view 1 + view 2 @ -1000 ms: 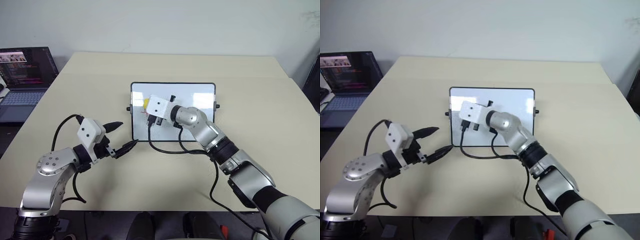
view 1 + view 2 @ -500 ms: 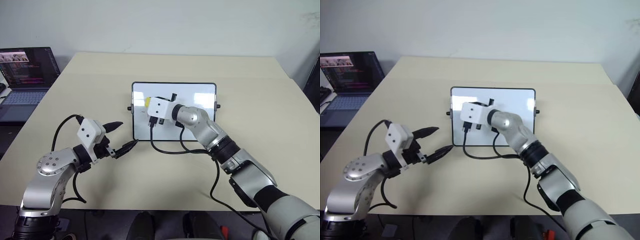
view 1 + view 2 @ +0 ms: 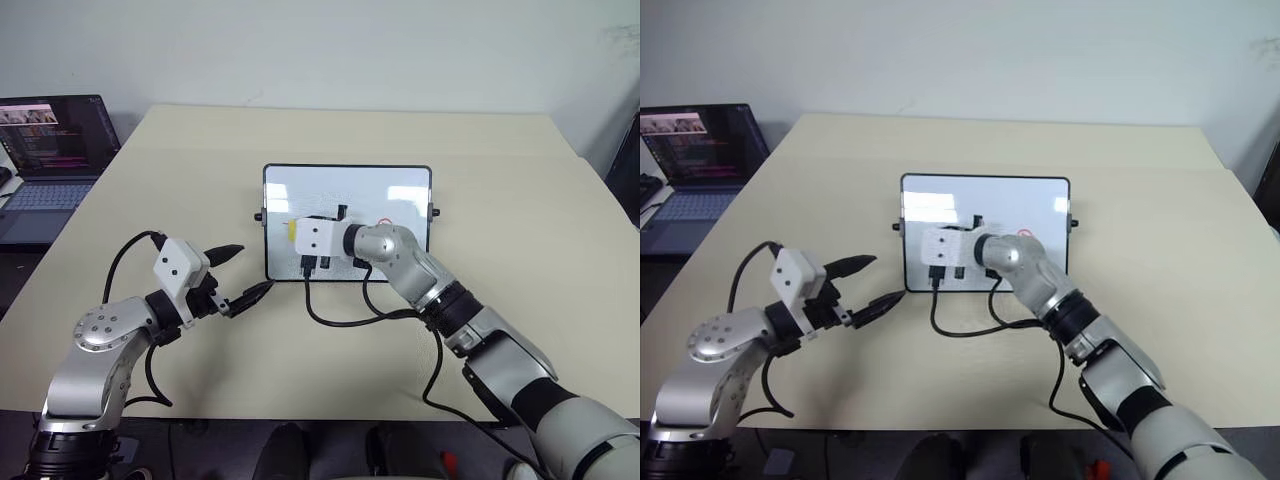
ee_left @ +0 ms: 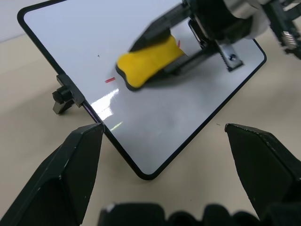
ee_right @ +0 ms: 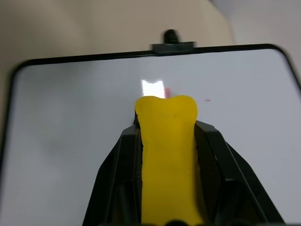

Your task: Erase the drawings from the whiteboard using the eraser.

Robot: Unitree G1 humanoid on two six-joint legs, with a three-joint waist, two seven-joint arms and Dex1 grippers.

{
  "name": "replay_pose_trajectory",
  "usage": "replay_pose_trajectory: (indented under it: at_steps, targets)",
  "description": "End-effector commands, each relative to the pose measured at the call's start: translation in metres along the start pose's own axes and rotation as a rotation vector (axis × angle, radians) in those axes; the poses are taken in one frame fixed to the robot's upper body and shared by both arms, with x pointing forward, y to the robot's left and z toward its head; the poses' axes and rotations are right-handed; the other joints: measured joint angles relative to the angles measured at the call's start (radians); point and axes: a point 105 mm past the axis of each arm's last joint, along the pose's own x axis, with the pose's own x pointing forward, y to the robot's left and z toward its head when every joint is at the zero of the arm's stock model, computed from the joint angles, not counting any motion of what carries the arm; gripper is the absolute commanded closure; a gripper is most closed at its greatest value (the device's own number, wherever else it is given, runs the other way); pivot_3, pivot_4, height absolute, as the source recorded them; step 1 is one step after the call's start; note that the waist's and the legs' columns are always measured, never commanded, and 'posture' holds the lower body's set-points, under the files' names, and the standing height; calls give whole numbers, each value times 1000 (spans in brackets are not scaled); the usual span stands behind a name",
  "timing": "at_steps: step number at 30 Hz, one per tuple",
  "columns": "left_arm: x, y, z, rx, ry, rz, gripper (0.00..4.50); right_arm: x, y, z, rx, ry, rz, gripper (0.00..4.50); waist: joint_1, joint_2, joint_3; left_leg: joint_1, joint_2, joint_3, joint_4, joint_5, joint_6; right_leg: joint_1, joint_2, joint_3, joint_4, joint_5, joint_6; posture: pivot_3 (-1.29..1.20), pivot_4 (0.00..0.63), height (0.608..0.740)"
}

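Your right gripper [image 5: 167,155] is clamped on the eraser [image 5: 167,141], its yellow tip pressed to the whiteboard [image 3: 400,185] near faint red drawings [image 4: 109,80]. Your left gripper [image 3: 247,272] hangs with fingers spread wide, empty, just beside the board's near-left corner on the table [image 3: 150,170].

Yellow eraser [image 5: 167,155] sits pinched between the right fingers [image 5: 117,181], tip on the whiteboard [image 3: 400,185]; red marks [image 4: 109,80] lie just beside it.

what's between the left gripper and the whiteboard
Nothing but bare table. In the left eye view, the open left gripper hovers just off the whiteboard's near left corner; the left wrist view shows that corner between its fingers.
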Motion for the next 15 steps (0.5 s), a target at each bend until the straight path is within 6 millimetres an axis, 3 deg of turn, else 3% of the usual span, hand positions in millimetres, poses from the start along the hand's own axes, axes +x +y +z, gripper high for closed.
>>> replay_pose_trajectory:
  at_steps: [1, 5, 9, 12, 15]
  targets:
    - [1, 1, 8, 37, -22, -5, 0, -4, -22, -9, -18, 34, -86, 3305, 1, 0, 0, 0, 0, 0, 0, 0, 0, 0, 0, 0, 0, 0, 0, 0, 150, 740]
    - [1, 1, 8, 38, -24, -6, 0, -5, 0, -17, -16, 61, 27, 3305, 1, 0, 0, 0, 0, 0, 0, 0, 0, 0, 0, 0, -1, 0, 0, 0, 150, 740]
    - [1, 1, 8, 37, -23, -5, 0, -7, 26, -13, 3, 39, 161, 3305, 0, 0, 0, 0, 0, 0, 0, 0, 0, 1, 0, 0, -1, 0, 0, 0, 150, 740]
    - [1, 3, 7, 38, -19, 0, 0, -6, 25, -10, -11, 35, 148, 3305, -1, 0, 0, 1, 0, 0, 0, 0, 0, 1, 0, 0, 0, 0, 0, 0, 150, 740]
    - [0, 4, 7, 40, -18, 6, 0, -4, 4, -9, -37, 40, 34, 3305, -1, 0, 0, 1, 0, 0, 0, 0, 0, 1, 0, 0, 0, 0, 0, 0, 150, 740]
